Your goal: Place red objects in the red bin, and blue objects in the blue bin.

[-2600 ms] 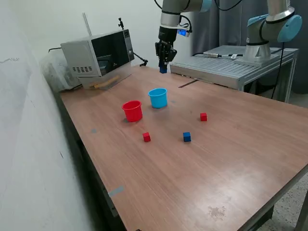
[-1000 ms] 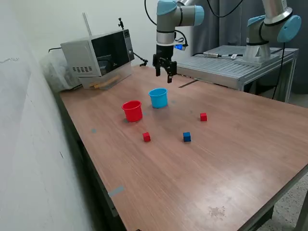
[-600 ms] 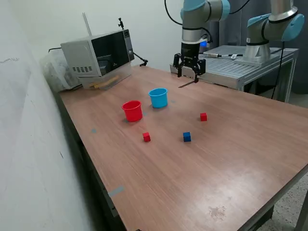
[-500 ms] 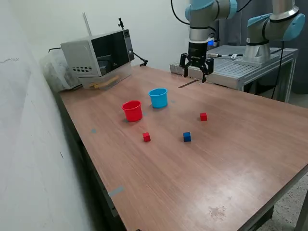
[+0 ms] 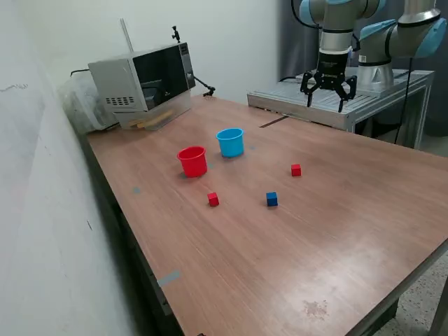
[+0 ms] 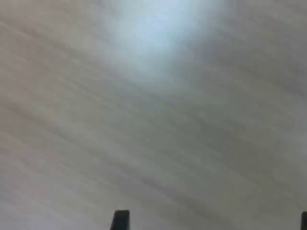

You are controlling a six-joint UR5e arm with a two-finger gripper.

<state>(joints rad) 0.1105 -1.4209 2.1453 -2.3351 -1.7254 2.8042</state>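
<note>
Wooden table (image 5: 336, 231) has everything sitting loose; gripper (image 5: 327, 94) hangs spread wide and empty, high near the far edge; red cup (image 5: 192, 161) beside light blue cup (image 5: 229, 142); two red cubes (image 5: 213, 199) (image 5: 296, 169) and one blue cube (image 5: 271, 199) nearer the camera; wrist view's just blur.

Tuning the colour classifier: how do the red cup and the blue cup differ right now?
Colour: the red cup is solid red, the blue cup is sky blue. Place: the red cup sits nearer the exterior view's left and closer to the camera; the blue cup stands farther back. Neighbours: a red cube lies nearest the red cup. Shared: both upright, open-topped, tapered, similar size, apart.
</note>
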